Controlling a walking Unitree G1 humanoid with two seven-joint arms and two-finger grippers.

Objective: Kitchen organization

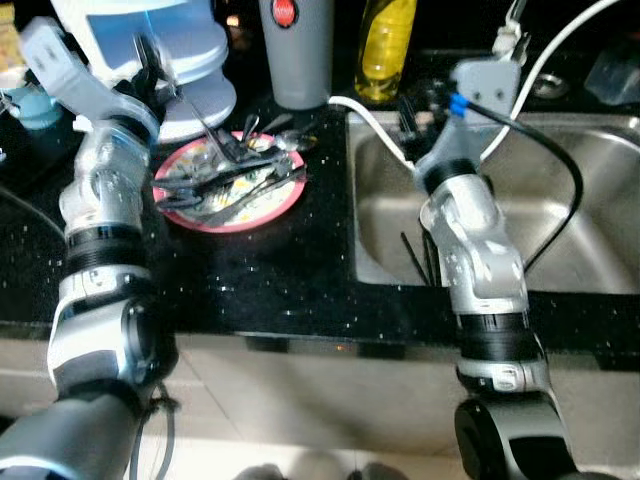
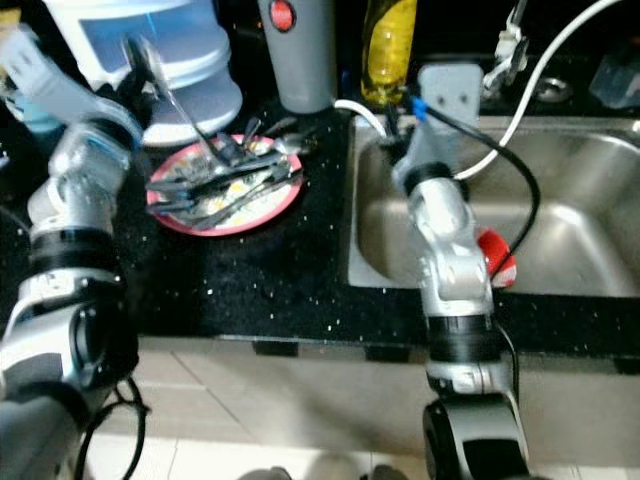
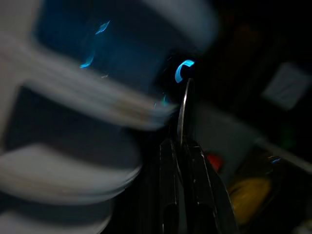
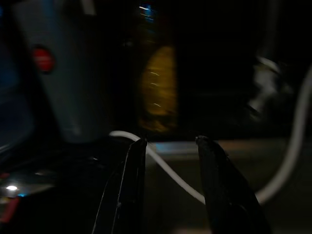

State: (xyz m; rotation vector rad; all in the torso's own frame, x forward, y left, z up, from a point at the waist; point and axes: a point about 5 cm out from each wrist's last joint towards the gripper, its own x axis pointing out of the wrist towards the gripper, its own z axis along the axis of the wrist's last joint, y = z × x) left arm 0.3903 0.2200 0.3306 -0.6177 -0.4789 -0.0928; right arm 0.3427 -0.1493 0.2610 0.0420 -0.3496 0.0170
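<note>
A pink-rimmed plate (image 1: pixel 283 203) lies on the black counter with several forks and spoons (image 1: pixel 225 180) piled on it. My left gripper (image 1: pixel 155 70) is raised above the plate's far left edge. It is shut on the handle of a metal utensil (image 1: pixel 195 112) that slants down toward the pile. The left wrist view shows the thin handle (image 3: pixel 184 107) pinched in that gripper (image 3: pixel 179 144). My right gripper (image 4: pixel 168 141) is open and holds nothing. It hovers at the sink's far left corner (image 1: pixel 405 115), beside a white hose (image 4: pixel 170 173).
A steel sink (image 1: pixel 590 250) fills the right side, with a red object (image 2: pixel 495 255) inside it. Behind the plate stand a white and blue plastic storage unit, a grey canister with a red button (image 1: pixel 300 60) and a yellow soap bottle (image 1: pixel 385 45). The counter edge runs along the front.
</note>
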